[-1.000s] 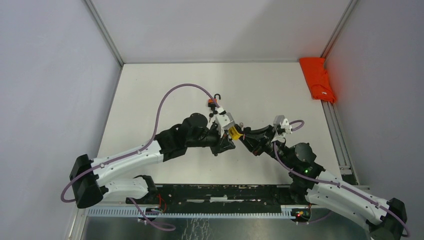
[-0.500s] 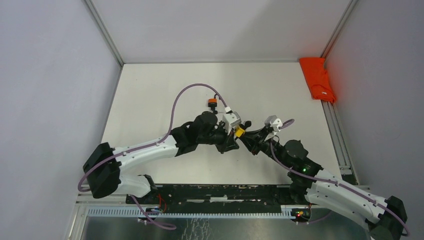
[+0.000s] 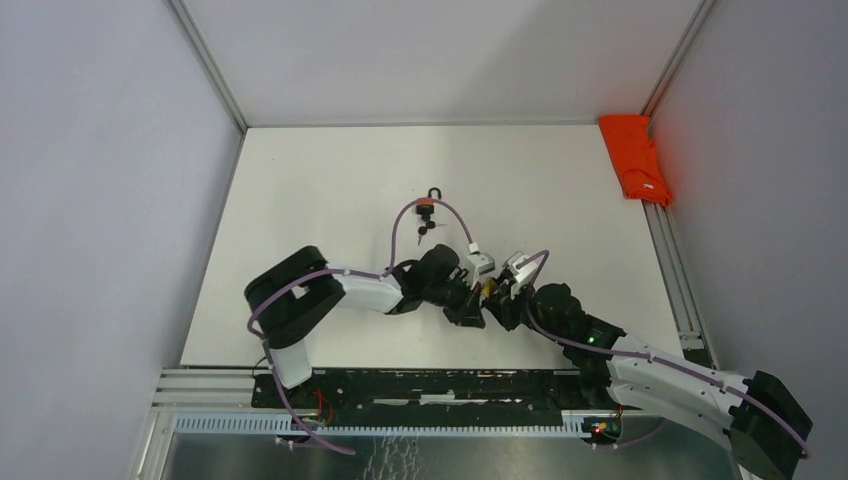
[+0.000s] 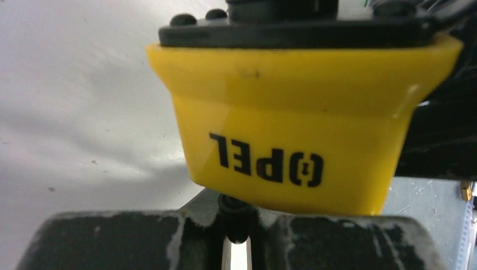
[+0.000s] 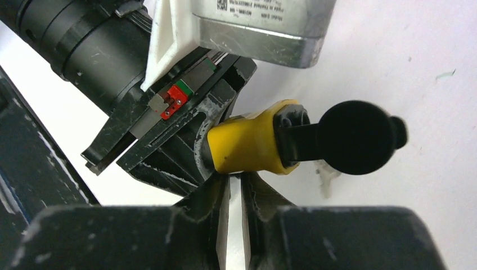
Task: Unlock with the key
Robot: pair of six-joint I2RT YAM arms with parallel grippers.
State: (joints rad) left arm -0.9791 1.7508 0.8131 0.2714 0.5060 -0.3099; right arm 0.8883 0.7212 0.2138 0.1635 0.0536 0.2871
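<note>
— What sort of place is this?

— A robotics lab, a closed test cell. Two robot arms are bolted at six o'clock to a white table.

— What closes it in?

— Plain grey panels at nine, twelve and three o'clock, set in aluminium frame posts. A slotted metal rail runs along six o'clock.

Bright, even overhead light; the wrist views are soft at close range.
From above, the white table is evenly lit with faint shadows. In the left wrist view the yellow padlock is slightly out of focus, with a pale sheen on its upper right edge and grey shadow left of it. Below it, both wrist views blur.
</note>
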